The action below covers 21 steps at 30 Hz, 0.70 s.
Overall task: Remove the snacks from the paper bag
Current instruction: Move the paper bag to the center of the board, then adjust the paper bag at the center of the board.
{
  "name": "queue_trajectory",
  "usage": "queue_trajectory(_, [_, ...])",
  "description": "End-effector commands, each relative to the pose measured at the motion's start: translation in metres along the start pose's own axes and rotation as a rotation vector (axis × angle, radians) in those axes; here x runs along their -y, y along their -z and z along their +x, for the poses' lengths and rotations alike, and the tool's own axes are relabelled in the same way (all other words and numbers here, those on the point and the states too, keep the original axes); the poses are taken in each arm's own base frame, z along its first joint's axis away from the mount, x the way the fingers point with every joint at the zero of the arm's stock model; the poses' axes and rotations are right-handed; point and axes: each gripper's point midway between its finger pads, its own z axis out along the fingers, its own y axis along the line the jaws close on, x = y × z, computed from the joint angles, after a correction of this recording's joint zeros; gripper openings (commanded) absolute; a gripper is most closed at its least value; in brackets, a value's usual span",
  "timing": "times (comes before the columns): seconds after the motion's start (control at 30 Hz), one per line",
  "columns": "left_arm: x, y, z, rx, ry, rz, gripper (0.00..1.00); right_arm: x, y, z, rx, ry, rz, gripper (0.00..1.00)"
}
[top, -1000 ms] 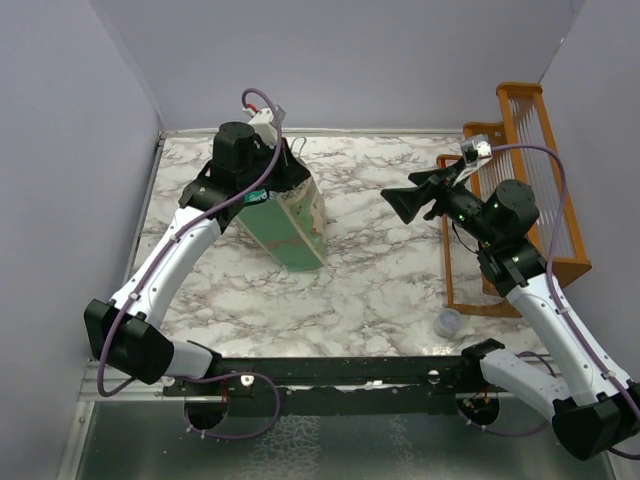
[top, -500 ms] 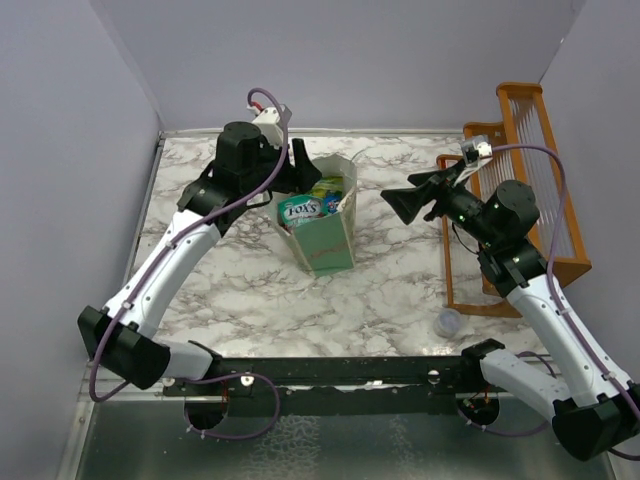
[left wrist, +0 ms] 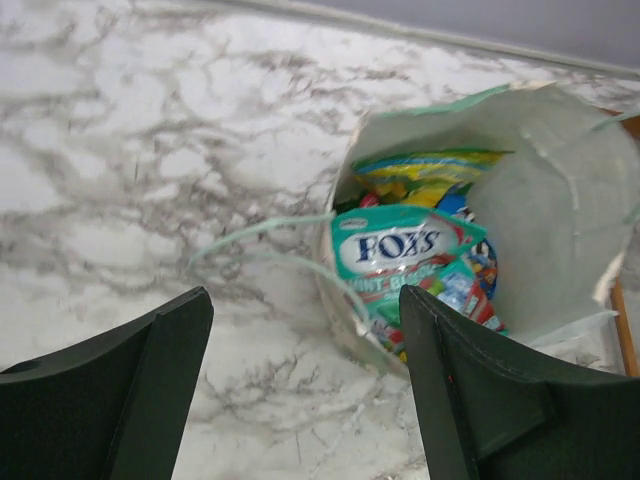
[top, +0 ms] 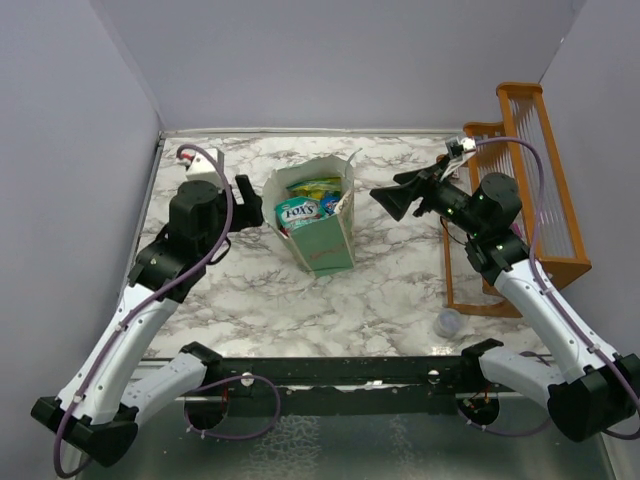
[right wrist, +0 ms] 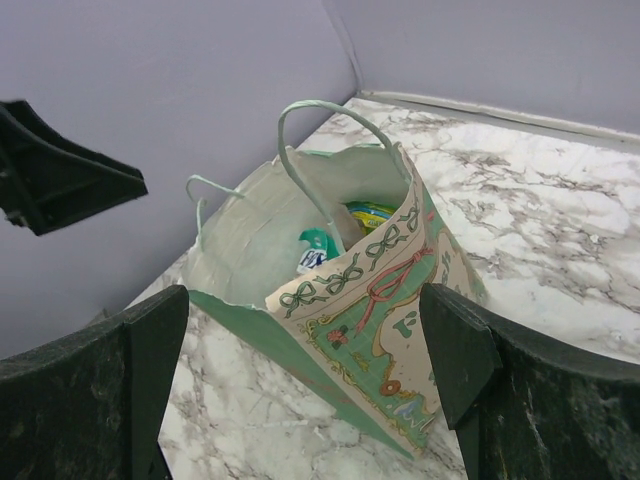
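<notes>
The paper bag [top: 322, 238] stands upright on the bench [top: 400, 290] with the snacks [top: 300, 210] inside. The left gripper [top: 244, 197] gapes empty near the bag's left. The right gripper [top: 386, 200] gapes empty near its right.

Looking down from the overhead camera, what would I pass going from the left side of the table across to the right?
The left tool → mint-green paper bag with snacks showing inside → right tool → orange wooden rack.

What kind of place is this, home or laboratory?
Probably a robot test cell: plain lilac walls enclose a marble-patterned table, a left arm and right arm are bolted at its near edge, and the paper bag and orange rack look like props.
</notes>
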Motion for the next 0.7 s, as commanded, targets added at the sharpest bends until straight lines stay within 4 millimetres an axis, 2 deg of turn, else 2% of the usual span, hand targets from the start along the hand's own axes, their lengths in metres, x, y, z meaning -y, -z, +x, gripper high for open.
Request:
queue_trajectory(0.0, [-0.038,0.008,0.022,0.097,0.278,-0.173,0.78,-0.006,0.0,-0.001,0.005,-0.004,-0.044,0.99])
queue_trajectory(0.07, [-0.038,0.01,0.029,0.148,0.397,-0.151,0.78,-0.007,0.001,-0.001,0.004,-0.003,-0.043,0.99])
queue_trajectory(0.2, [-0.027,0.004,0.028,0.201,0.535,-0.074,0.75,-0.008,0.001,-0.004,0.008,0.002,-0.045,0.99])
queue_trajectory(0.5, [-0.01,-0.032,0.024,0.163,0.715,-0.08,0.76,-0.003,0.006,-0.003,0.003,0.02,-0.004,0.99])
queue_trajectory(0.67, [-0.011,-0.052,0.032,0.14,0.839,-0.147,0.67,0.001,0.009,-0.003,0.009,0.028,0.024,0.99])
